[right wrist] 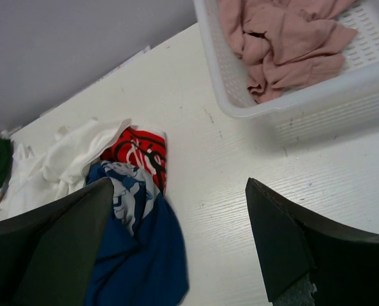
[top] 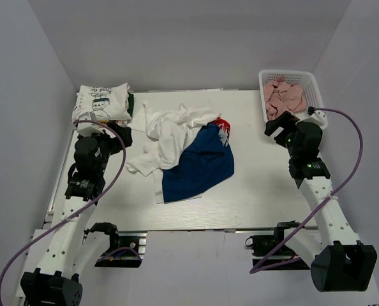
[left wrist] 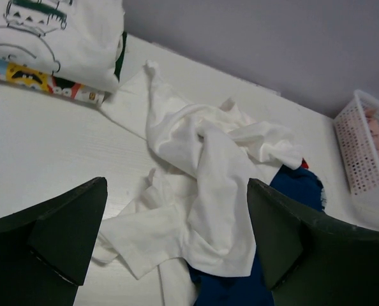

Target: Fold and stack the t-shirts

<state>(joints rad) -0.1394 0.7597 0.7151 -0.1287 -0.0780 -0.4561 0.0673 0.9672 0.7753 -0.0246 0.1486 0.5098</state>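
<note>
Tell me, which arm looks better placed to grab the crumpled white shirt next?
Probably the left. The left gripper, open, faces the crumpled white shirt just ahead of it; the right gripper hangs beside the basket, with the blue shirt lying between.

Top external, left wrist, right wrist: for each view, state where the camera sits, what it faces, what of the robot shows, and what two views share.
Top external: above and behind the robot, looking down on the table; left arm and right arm show, bases nearest.
Left wrist: on the left arm, facing the crumpled white t-shirt; open left pincer frames it.
Right wrist: on the right arm, facing the basket and blue t-shirt; open right pincer shows.
Shared: both wrist views catch the blue t-shirt and the basket.
</note>
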